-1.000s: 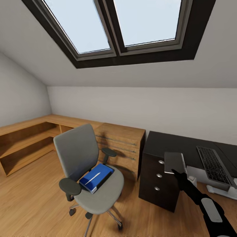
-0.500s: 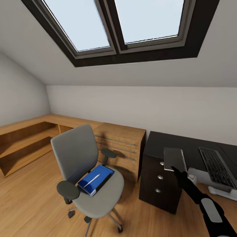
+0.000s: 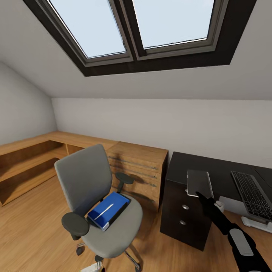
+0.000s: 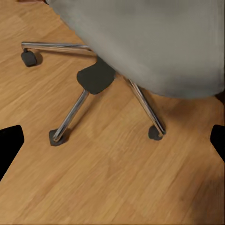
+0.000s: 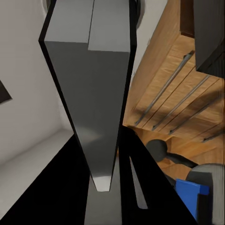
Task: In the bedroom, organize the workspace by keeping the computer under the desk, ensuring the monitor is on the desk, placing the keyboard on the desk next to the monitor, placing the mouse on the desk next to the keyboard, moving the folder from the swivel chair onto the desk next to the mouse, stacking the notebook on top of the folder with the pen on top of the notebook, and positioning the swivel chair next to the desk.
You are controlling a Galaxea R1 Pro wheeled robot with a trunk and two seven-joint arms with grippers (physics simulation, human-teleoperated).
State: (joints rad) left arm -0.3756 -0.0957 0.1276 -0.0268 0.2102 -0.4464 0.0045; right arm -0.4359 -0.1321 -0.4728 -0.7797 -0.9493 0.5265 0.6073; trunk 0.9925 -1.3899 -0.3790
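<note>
Right claw (image 3: 199, 195) clamped on a flat, smooth grey slab (image 3: 199, 182), held above the glossy black counter (image 3: 211, 170) corner; bright blue folder (image 3: 109, 210) lies on the grey padded swivel chair (image 3: 90, 189); left claw's (image 4: 112, 140) black tips spread wide, empty.

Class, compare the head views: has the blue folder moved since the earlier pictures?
No. The folder lies at the same spot on the swivel chair seat; both shift together in the picture, so the camera moved.
</note>
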